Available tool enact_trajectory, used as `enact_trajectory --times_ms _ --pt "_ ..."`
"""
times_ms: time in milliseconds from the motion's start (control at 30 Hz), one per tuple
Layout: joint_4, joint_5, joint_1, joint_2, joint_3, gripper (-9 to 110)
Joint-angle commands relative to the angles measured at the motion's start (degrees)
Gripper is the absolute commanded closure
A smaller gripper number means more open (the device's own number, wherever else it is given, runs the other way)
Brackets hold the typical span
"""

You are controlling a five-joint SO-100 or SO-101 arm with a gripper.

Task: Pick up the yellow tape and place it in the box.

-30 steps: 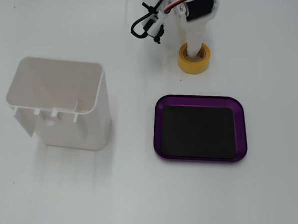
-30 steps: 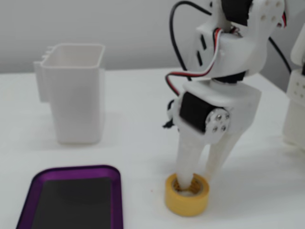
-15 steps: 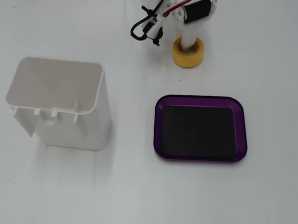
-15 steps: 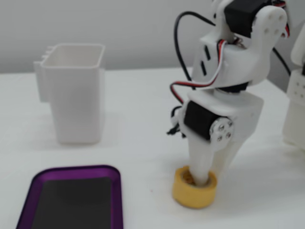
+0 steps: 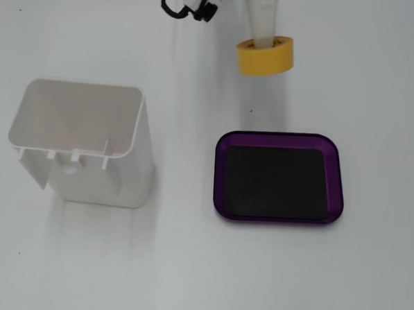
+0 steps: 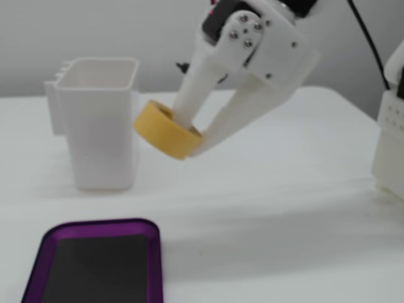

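The yellow tape (image 5: 265,56) (image 6: 165,129) is a small roll held tilted in the air. My white gripper (image 5: 266,43) (image 6: 189,132) is shut on it, with one finger through its hole and the other outside its wall. The box, a shallow purple tray (image 5: 338,177) (image 6: 154,252) with a black bottom, lies empty on the white table. In a fixed view from above (image 5: 265,56) the tape hangs beyond the tray's far edge. In a fixed view from the side (image 6: 165,129) it is well above the table, behind the tray.
A tall white open-topped container (image 5: 83,141) (image 6: 104,126) stands left of the tray, close to the tape in a fixed view from the side. A black cable (image 5: 180,4) lies at the top edge. Part of another white device (image 6: 391,145) stands at the right.
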Motion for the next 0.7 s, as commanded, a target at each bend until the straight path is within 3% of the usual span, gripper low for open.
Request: enact_trajectory --times_ms 0,167,667 --pt "-9.7 0.4 2.7 2.0 -1.7 102" --pt "-22.0 0.4 3.0 -1.5 1.1 102" --pt "-24.3 0.3 -2.1 -26.2 -5.6 102"
